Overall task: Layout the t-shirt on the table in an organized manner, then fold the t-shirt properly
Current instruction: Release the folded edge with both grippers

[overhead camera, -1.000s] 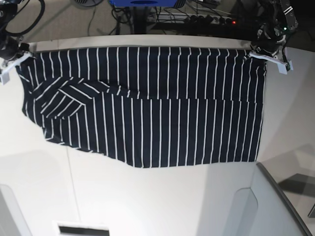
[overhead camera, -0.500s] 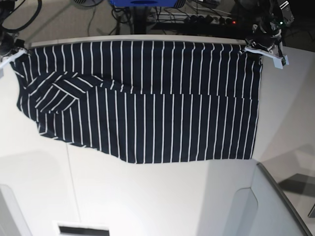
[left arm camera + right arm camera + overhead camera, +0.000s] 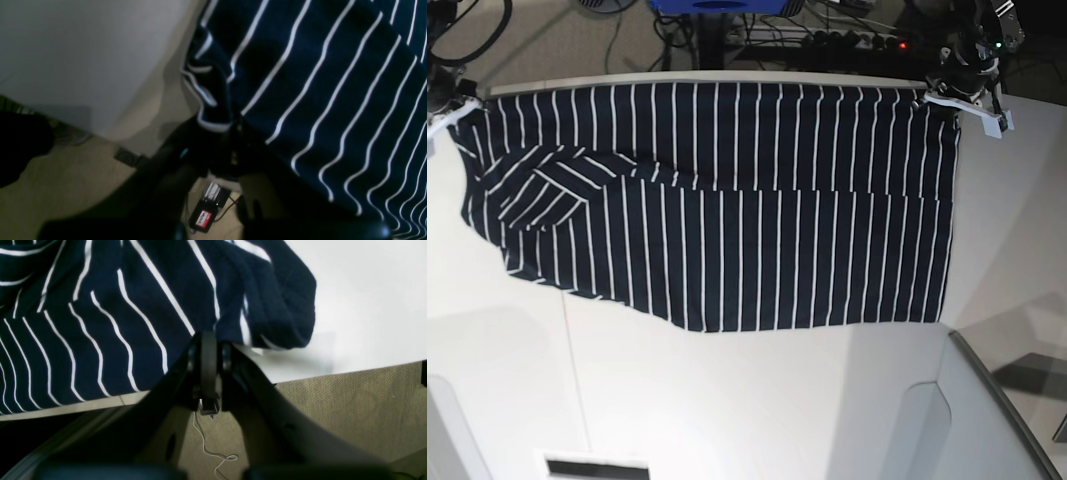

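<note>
A striped t-shirt (image 3: 717, 200) lies stretched across the white table (image 3: 727, 400), long axis running side to side, its two far corners pinched by the left gripper (image 3: 952, 98) and right gripper (image 3: 455, 108), one at each end.

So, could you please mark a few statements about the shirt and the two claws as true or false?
1. The striped t-shirt is spread across the white table. True.
2. The left claw hangs open above the table. False: it is shut on a far corner of the shirt.
3. The right claw pinches the shirt's other far corner. True.
4. The shirt is folded into a small neat square. False: it lies wide, with a sleeve tucked over near the right claw's side.
5. The stripes are red. False: they are white on navy.
</note>
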`<state>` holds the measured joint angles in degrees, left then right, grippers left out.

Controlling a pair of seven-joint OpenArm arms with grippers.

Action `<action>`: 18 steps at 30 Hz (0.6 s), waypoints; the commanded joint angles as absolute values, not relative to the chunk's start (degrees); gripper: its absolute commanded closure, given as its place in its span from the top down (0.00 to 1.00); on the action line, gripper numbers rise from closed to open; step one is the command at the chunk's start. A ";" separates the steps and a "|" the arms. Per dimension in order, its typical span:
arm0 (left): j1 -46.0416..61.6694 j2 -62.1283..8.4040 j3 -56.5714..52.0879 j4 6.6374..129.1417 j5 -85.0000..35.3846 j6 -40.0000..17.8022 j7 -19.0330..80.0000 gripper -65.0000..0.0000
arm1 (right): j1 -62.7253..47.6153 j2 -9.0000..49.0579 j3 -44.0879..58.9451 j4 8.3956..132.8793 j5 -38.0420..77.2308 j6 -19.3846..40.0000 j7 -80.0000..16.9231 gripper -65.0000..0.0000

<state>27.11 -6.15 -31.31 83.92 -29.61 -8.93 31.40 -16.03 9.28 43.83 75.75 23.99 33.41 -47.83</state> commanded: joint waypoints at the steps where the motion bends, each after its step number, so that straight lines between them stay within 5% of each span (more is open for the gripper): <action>1: 28.18 -6.73 -31.60 86.02 -29.58 -8.66 30.37 0.00 | -15.87 10.33 44.53 76.88 24.22 33.19 -47.25 0.10; 3: 28.79 -6.64 -31.78 88.31 -29.58 -8.66 30.37 0.02 | -15.87 10.33 44.62 76.97 24.31 33.19 -47.25 0.25; 7: 29.67 -6.55 -32.04 91.38 -29.58 -8.66 30.37 0.60 | -15.96 10.33 44.70 76.97 24.48 33.19 -46.99 0.58; 10: 29.67 -6.64 -32.13 91.91 -29.67 -8.66 30.37 0.88 | -15.96 10.24 45.93 77.14 24.57 33.19 -46.90 0.66; 12: 29.67 -6.81 -33.19 91.91 -29.67 -8.66 30.37 0.95 | -15.96 10.15 48.22 78.11 24.57 33.19 -46.90 0.66; 18: 28.62 -6.90 -41.80 92.09 -30.02 -8.66 30.55 0.91 | -16.22 9.63 53.85 84.70 24.22 33.19 -46.99 0.66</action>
<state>28.62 -6.42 -41.76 90.91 -29.34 -8.10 31.33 -16.25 8.64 53.58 83.74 23.55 32.95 -47.81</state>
